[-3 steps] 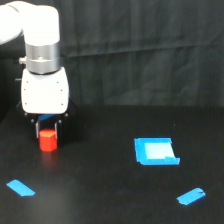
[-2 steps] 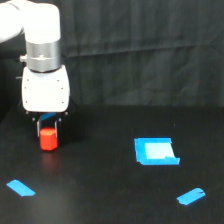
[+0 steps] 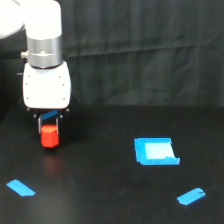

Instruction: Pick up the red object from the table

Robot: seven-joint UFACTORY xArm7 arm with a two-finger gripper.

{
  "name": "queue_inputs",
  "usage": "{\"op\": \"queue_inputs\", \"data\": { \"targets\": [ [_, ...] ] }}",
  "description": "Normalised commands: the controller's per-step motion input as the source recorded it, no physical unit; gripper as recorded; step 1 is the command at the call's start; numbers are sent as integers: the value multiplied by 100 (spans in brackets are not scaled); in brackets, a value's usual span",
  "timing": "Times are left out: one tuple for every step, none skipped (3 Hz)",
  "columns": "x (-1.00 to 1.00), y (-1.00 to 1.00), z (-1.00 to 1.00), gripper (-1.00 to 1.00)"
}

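You've got one gripper [image 3: 49, 131] in view, hanging off the white arm [image 3: 46, 80] at the exterior view's left, and one red block [image 3: 50, 136] sitting right between its short dark fingers [image 3: 61, 120]. The jaws stand about as wide as the block, one finger on either side of it, but the fingertips blur into the black behind them, so you can't tell whether they actually press on it or just flank it. The block stands upright, flat top facing up toward the gripper body; it looks about as tall as wide, so no clear long axis, and its side faces are too soft to read which way they point. Whether its bottom touches the table [image 3: 100, 200] or hangs just above is hard to make out; there is a faint reddish sheen below it. Count of blue things: one square [image 3: 155, 151] well off to the exterior view's right of the jaws, and three tape strips, one [image 3: 20, 188] below and slightly left of the jaws near the front edge, one [image 3: 191, 196] far to the right beyond the square. The third strip shows on the table behind the gripper, just above the block. The arm's upper part is cut off by the top and left frame edges.
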Motion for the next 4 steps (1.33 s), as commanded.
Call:
{"op": "queue_inputs", "data": {
  "targets": [
    [12,-1,62,-96],
    [16,5,77,-98],
    [18,1,83,-97],
    [20,-3,82,-92]
  ]
}}
